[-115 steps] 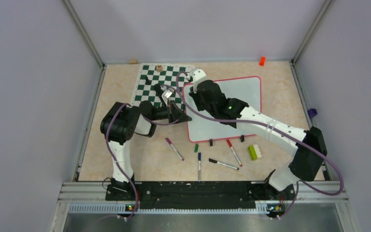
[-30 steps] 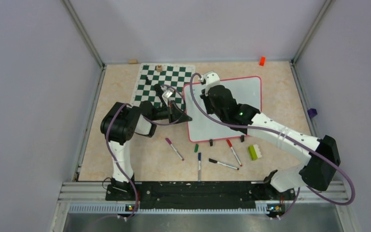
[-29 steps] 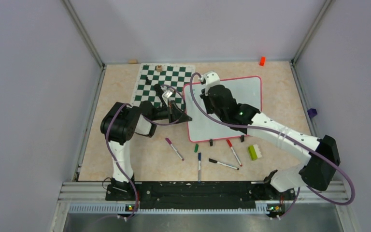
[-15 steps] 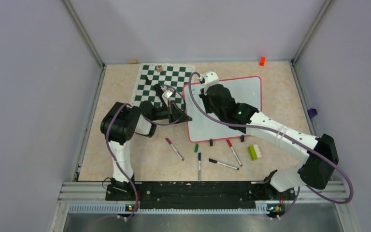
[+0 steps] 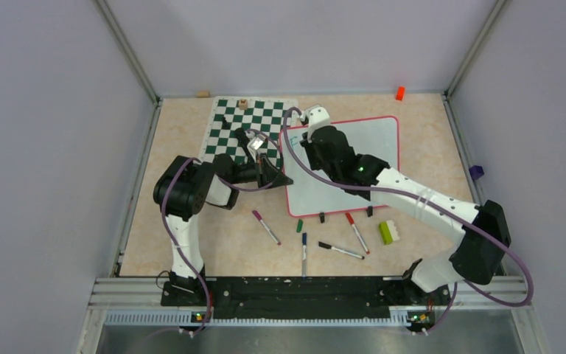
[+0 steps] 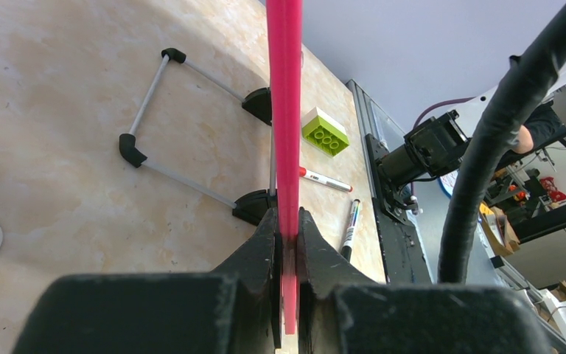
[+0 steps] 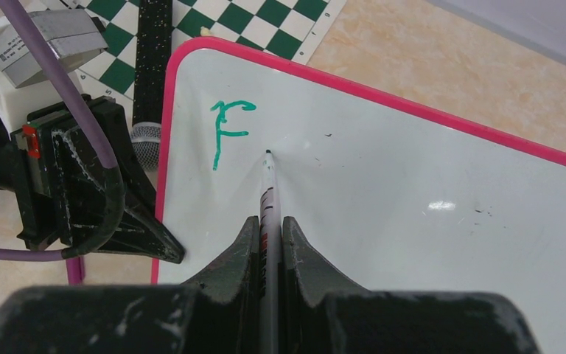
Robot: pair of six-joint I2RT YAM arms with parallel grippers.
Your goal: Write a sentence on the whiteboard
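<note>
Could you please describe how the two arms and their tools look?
The left arm and right arm have white links and bulky black joints. A purple cable loops along each. A small green light glows on the right arm. The left tool and right tool each have two black wedge-shaped fingers; the left one's are scuffed white.

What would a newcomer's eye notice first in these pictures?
First, the green letter F near a corner of the pink-framed whiteboard, with the marker in the right end effector pointing beside it. Next, the left end effector clamps the board's pink edge, by the chess mat.
</note>
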